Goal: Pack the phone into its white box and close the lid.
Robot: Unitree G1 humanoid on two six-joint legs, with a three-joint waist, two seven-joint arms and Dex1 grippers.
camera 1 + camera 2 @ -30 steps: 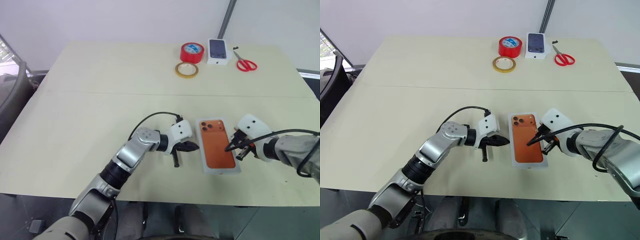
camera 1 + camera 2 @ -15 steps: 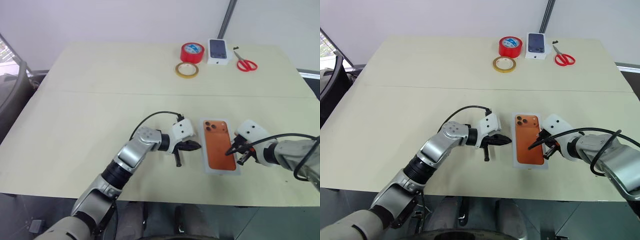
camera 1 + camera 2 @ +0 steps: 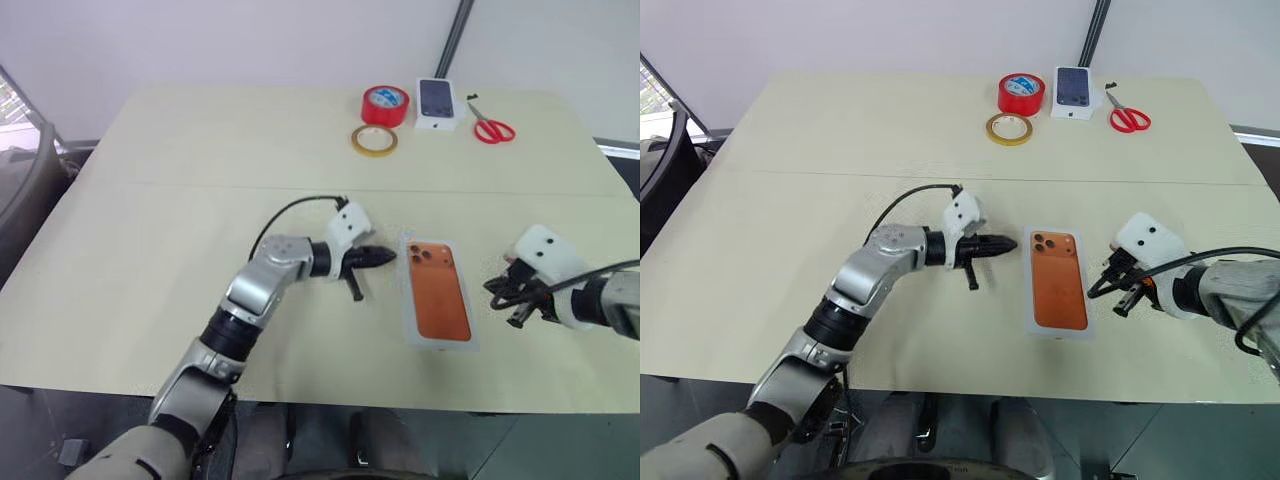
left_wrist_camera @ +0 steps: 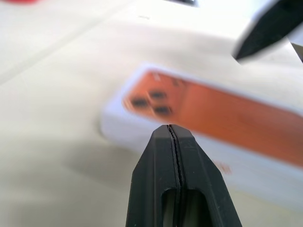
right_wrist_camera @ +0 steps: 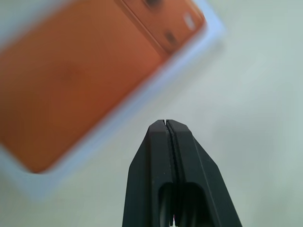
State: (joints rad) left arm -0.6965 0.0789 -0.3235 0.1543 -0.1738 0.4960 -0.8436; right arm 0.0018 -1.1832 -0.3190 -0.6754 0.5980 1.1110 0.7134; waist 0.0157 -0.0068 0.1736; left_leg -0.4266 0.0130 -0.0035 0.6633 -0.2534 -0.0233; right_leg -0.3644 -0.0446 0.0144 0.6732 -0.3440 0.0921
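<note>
Left eye view: nearest the robot, on the pale table (image 3: 150, 250), lies the white box with the lid (image 3: 437, 302) on it, its outer face showing the orange phone picture with three dark lenses at the far corner; the lid sits flat and squared over the box, so the phone itself is hidden. The left gripper (image 3: 384, 257) hangs just beside the lid's far left corner, pointing toward it, fingers pressed together with nothing between them and clear of the cardboard. The right gripper (image 3: 497, 296) is off to the box's right side, apart from it, its two black fingers likewise closed on nothing. The left wrist view shows the sealed fingertips (image 4: 171, 137) before the lid's lens corner; the right wrist view shows its joined fingertips (image 5: 165, 130) beside a long edge. Farther back lie a yellow tape ring (image 3: 373, 140), a red tape roll (image 3: 384, 104), a small white box picturing a dark phone (image 3: 436, 102), and red-handled scissors (image 3: 491, 127)
</note>
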